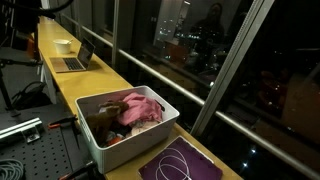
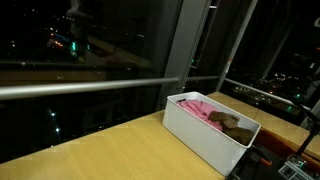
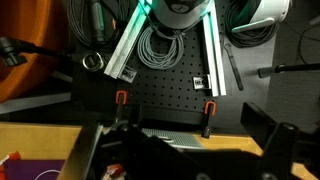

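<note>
In the wrist view my gripper [image 3: 185, 145] is open and empty. Its two dark fingers stand wide apart at the bottom of the frame. It hangs over the edge of a yellow counter [image 3: 220, 128] and a black perforated board [image 3: 160, 85] held by orange clamps [image 3: 209, 108]. Nothing is between the fingers. A white bin [image 1: 128, 128] holding a pink cloth [image 1: 143, 106] and a brown soft thing [image 1: 100, 121] sits on the yellow counter; it shows in both exterior views [image 2: 205, 130]. I cannot make out the gripper in the exterior views.
A purple mat [image 1: 180, 165] with a white looped cord lies beside the bin. A laptop [image 1: 75, 60] and a white bowl [image 1: 63, 45] sit farther along the counter. Coiled cables [image 3: 160, 45] lie on the board. Dark windows [image 2: 90, 50] run along the counter.
</note>
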Motion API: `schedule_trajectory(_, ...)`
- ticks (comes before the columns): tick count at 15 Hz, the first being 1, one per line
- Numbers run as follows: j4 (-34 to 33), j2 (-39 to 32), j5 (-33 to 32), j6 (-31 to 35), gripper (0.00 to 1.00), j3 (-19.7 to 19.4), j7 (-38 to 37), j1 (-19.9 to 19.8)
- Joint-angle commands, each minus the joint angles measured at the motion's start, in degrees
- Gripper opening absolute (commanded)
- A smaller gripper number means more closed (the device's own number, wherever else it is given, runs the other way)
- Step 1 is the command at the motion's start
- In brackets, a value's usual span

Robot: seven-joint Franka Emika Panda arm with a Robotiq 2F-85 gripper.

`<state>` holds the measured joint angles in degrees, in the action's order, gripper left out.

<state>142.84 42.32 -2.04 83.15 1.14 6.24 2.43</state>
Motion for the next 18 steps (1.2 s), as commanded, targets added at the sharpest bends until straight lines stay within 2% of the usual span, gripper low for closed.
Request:
schedule_trajectory(1, -0.08, -0.04, -0.15, -0.08, 1.00, -0.32, -0.24, 0.44)
schedule_trajectory(4, -0.08, -0.04, -0.15, -0.08, 1.00, -0.32, -0.24, 0.44)
schedule_trajectory(8, -2.79, -4.27, -0.67, 2.93, 1.00, 0.39, 0.21, 0.99)
schedule_trajectory(12, -5.38, -10.80, -1.08, 12.13, 1.00, 0.85, 1.21, 1.90)
schedule_trajectory(18, -10.88, -24.73, -2.65, 26.49, 1.00, 0.61, 2.96, 1.59)
